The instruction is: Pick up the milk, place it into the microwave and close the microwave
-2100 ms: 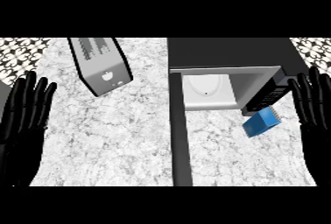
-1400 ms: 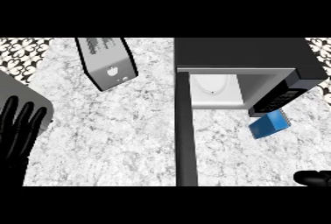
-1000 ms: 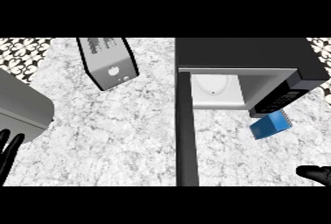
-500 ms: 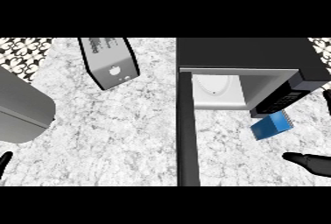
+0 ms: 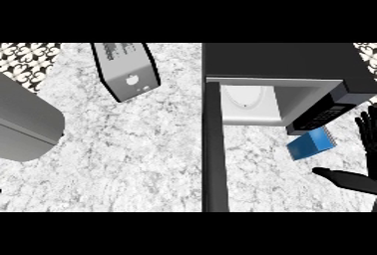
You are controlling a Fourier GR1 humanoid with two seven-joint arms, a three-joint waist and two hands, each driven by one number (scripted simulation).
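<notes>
Subject item: one blue rectangular milk carton [image 5: 312, 145], lying on the white-grey marbled bench [image 5: 140, 164] at 3 o'clock of the view. Its broad face is plain mid-blue, with a paler strip along its right edge. It sits skewed, with its long axis running from lower left to upper right. Its upper end lies just beside the button-covered control panel [image 5: 321, 115] of the black microwave [image 5: 280, 62], outside the cavity.

The microwave stands at 1 o'clock with its door [image 5: 212, 159] swung open, seen as a dark bar running down toward 6 o'clock. A round white plate [image 5: 247, 99] shows in the pale interior.

The right hand [image 5: 364, 183] enters at 4 o'clock, spread: the fingers [image 5: 365, 127] are straight and the thumb [image 5: 335, 175] is splayed leftward below the carton. It is apart from the carton and holds nothing.

A silver box-shaped appliance [image 5: 128, 70] lies tilted at 11 o'clock. A large grey rounded form [image 5: 22, 124] occupies 9 o'clock; what it is cannot be told.
</notes>
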